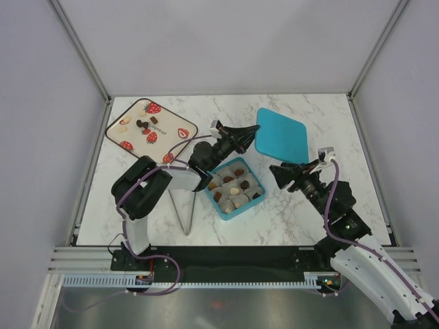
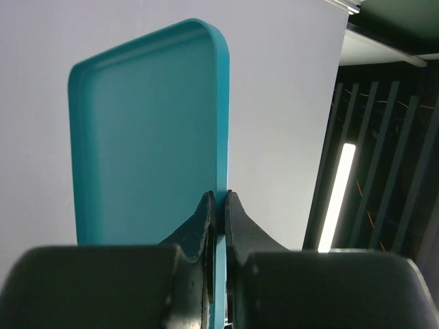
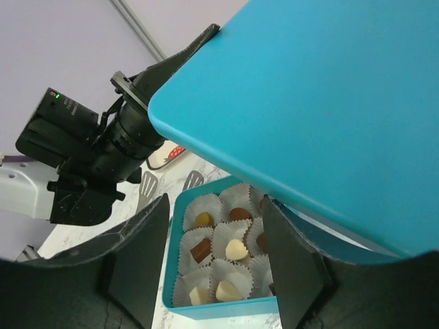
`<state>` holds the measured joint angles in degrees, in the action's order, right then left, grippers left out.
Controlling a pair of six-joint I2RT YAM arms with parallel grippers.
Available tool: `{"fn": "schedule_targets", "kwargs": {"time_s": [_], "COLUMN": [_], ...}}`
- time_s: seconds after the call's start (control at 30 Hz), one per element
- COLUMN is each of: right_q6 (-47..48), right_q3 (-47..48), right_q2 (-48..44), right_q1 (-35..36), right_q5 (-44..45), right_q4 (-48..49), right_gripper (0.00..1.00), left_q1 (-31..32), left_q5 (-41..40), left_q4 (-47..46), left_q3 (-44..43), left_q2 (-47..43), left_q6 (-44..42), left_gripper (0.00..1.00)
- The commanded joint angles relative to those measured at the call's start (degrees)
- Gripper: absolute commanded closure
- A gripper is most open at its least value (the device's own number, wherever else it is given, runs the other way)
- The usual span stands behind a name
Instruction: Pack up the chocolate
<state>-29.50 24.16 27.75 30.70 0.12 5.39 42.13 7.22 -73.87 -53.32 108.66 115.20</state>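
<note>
Chocolate pieces (image 1: 244, 184) are sitting in paper cups inside the teal box (image 1: 228, 216) at mid-table, with more lying on the strawberry tray (image 1: 171, 123). The left gripper (image 1: 252, 139) is holding the teal lid (image 1: 282, 136) by its edge. In the left wrist view, its fingers (image 2: 203, 219) are clamping the lid's rim. In the right wrist view, the right gripper (image 3: 214, 202) is standing open beneath the lid, above the filled box.

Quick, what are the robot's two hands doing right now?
Left gripper: shut on the teal lid, at its edge.
Right gripper: open, holding nothing.
</note>
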Motion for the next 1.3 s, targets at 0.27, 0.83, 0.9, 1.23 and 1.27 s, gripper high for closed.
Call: {"fn": "schedule_targets", "kwargs": {"time_s": [0.27, 0.83, 0.9, 1.23, 1.27], "right_q6": [-7.84, -8.72, -10.92, -30.59, -36.19], "right_q3": [5.27, 35.95, 33.69, 15.15, 11.64], "right_q2": [-2.52, 31.12, 35.33, 41.34, 41.07], "right_q1": [0.06, -24.13, -29.79, -39.75, -39.58], "right_q5": [2.43, -21.92, -29.88, -49.24, -49.69], "right_q4": [-11.97, -23.06, -17.47, 16.44, 25.20], "right_gripper": [0.28, 0.03, 0.02, 0.02, 0.02], "left_q1": [-0.64, -5.74, -6.62, -8.29, -8.29], "left_q5": [3.40, 8.24, 8.77, 10.27, 10.44], "left_q4": [-21.50, -21.50, -21.50, -21.50, -21.50], "left_q3": [-3.89, 0.67, 1.63, 3.22, 3.05], "left_q2": [3.49, -1.17, -2.05, -5.13, -4.95], "left_q6": [11.02, 8.82, 8.55, 6.97, 6.62], "left_gripper": [0.98, 0.98, 0.98, 0.98, 0.98]}}
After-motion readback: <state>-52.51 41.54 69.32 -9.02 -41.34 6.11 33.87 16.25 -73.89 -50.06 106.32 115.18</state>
